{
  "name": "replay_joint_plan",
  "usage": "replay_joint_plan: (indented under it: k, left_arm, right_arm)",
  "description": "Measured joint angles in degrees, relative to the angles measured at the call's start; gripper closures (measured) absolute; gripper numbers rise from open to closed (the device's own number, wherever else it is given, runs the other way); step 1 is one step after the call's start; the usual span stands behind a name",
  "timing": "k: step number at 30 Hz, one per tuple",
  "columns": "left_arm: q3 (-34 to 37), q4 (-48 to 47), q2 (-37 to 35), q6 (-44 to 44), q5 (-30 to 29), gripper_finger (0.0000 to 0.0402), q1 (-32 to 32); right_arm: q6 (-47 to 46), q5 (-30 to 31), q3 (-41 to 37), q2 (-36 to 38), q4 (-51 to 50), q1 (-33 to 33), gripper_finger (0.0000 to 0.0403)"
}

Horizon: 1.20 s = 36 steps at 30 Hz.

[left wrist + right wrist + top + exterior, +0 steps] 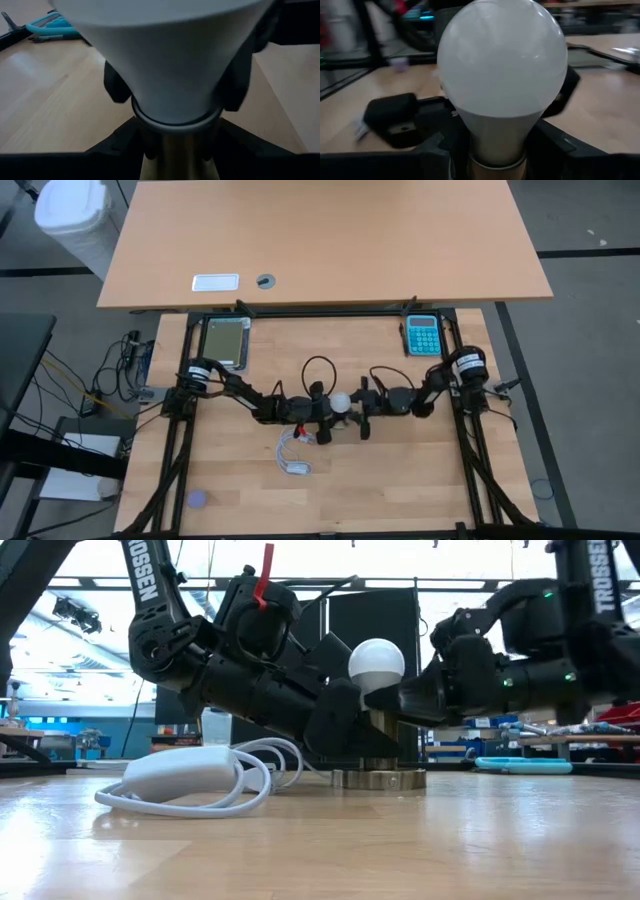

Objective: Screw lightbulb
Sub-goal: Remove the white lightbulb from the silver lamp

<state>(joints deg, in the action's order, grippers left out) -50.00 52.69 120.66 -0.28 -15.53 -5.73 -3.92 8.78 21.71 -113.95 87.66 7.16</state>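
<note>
White and frosted, the lightbulb (343, 401) stands upright near the middle of the wooden table (420, 480), its narrow base going down into a brass-coloured socket (378, 778) that sits on the table top. In the low view the round globe (376, 659) rises above both grippers, which meet it from two sides.

From 9 o'clock in the high view comes the left gripper (325, 415). Its fingers are narrow and close on the socket stem just under the bulb; the left wrist view shows the bulb's taper (175, 75) filling the picture, with the dark fingers (116, 82) on each side of the metal collar. I cannot tell for sure whether the pads press the collar or the stem below it.

From 3 o'clock comes the right gripper (362, 412). Its fingers are part open around the neck of the lightbulb, below the globe, as the right wrist view shows (502, 75).

Coiled white cable (294, 455) with a small white box lies at about 7 o'clock from the bulb, near but apart. At 1 o'clock, at the far edge of the table, lies a blue calculator (422, 335); at 11 o'clock a grey tray (224, 343). A small purple object (198, 499) rests well apart at 7 o'clock.
</note>
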Motion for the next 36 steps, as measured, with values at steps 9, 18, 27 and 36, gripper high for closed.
replay_joint_plan:
  k: [9,18,27,36]
  left_arm:
    - [-0.18,0.25,0.00,-0.06,1.70,0.0213,0.01]
    - [-0.12,0.15,0.00,0.02,1.06,0.0213,0.10]
    - [0.02,0.01,-0.07,0.43,0.42,0.0213,0.10]
    - [0.00,0.04,-0.07,0.31,0.46,0.0213,0.10]
  right_arm:
    - [2.62,-35.76,0.24,-0.20,-0.05,-14.15,0.0244]
    - [-1.13,-42.16,1.88,-0.31,-1.63,-18.22,0.0215]
    - [-7.08,-29.40,0.20,0.68,-2.83,-14.22,0.0138]
    - [-5.29,3.50,-2.49,4.49,-2.28,2.48,0.0137]
